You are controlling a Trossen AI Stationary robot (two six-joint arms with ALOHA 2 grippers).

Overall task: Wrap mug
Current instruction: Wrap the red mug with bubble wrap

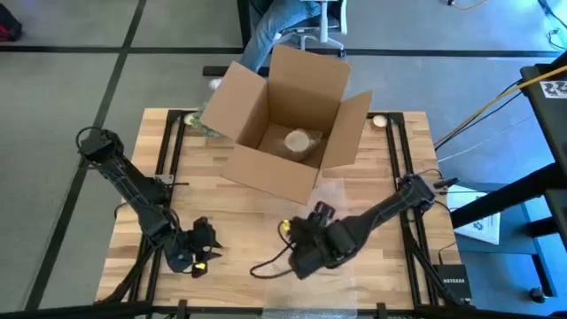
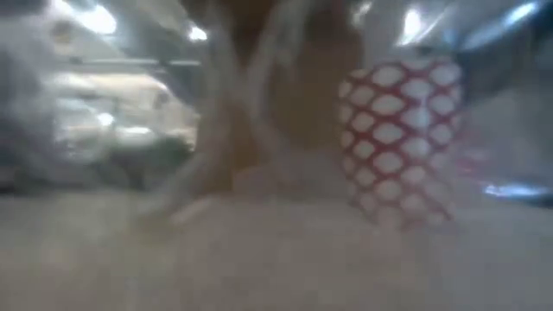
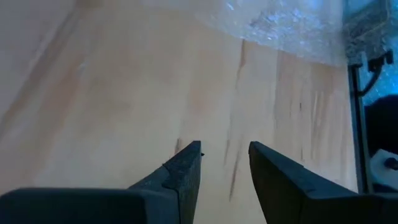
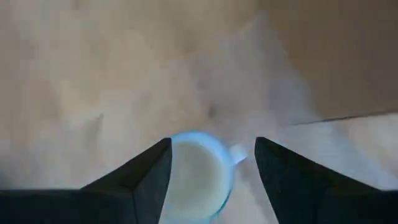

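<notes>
A mug with a pale blue rim, white inside and a small handle stands upright on a sheet of bubble wrap, seen from above in the right wrist view. My right gripper is open above it, near the table's front middle, with one finger on each side of the mug. In the low view a red cup with white spots shows, blurred. My left gripper is open over bare wood at the front left. My right gripper comes at the mug from above, pointing down, with the mug between its fingers. One finger lies close against the rim's side opposite the handle. Whether it touches I cannot tell. The other finger stands clear of the handle.
An open cardboard box with a pale wrapped thing inside stands at the table's far middle. Bubble wrap lies ahead of my left gripper. A person sits on a chair beyond the far edge. Cables and a small box lie at the right.
</notes>
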